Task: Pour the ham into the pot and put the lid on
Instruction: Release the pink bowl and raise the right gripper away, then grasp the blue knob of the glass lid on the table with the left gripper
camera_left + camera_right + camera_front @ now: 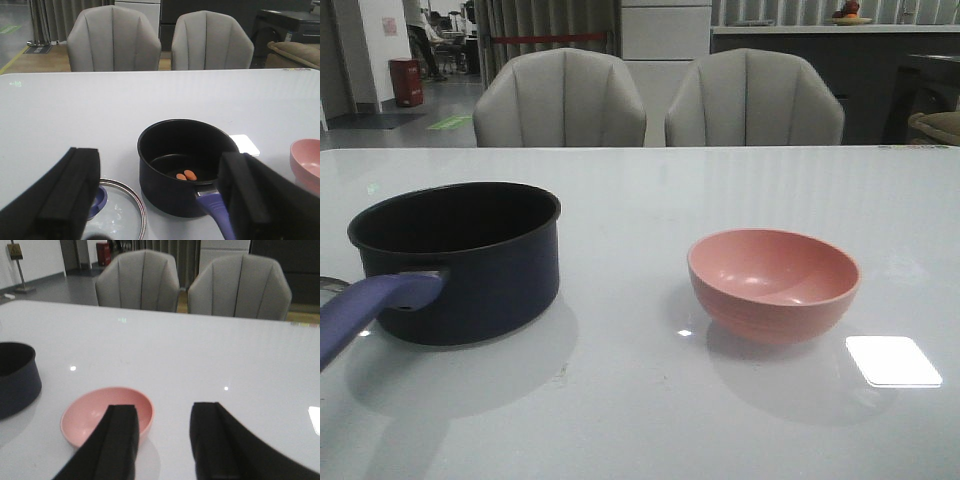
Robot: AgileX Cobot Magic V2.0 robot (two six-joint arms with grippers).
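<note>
Ham (pixel 186 175) lies inside pot (pixel 186 165); pink bowl (pixel 773 282) empty; both hands open.

No lettering, brand or number can be read on the pot (pixel 470 265), the pink bowl (pixel 775 282) or the part of the lid (pixel 122 212) that shows at the lower left of the left wrist view. A small yellowish sign on a stand (pixel 14 251) at the upper left of the right wrist view carries a dark mark, too small to make out. A pale notice on the wall (pixel 388 26) at the upper left of the front view is likewise unreadable.
</note>
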